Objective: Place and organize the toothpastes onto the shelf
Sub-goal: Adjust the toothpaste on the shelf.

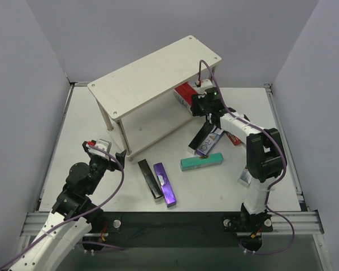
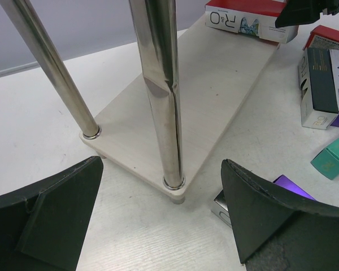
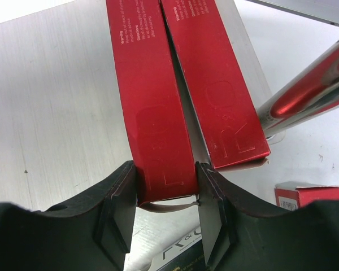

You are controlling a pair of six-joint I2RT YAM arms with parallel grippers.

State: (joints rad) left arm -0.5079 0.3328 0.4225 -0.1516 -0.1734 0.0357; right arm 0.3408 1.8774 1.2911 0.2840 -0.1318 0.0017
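Observation:
The shelf (image 1: pixel 152 73) stands at the back centre. My right gripper (image 1: pixel 196 103) reaches into its lower tier and is shut on the near end of a red toothpaste carton (image 3: pixel 155 107) lying on the lower board (image 3: pixel 45 113). A second red carton (image 3: pixel 214 84) lies right beside it. My left gripper (image 1: pixel 113 153) is open and empty, high over the table in front of the shelf's corner leg (image 2: pixel 161 96). Black (image 1: pixel 148 178), purple (image 1: pixel 165 183) and teal (image 1: pixel 201 161) cartons lie on the table.
A loose pile of black and white cartons (image 1: pixel 206 141) lies under the right arm, with another red carton (image 3: pixel 308 195) near it. A shelf leg (image 3: pixel 311 96) stands close to the right of my right gripper. Grey walls enclose the table.

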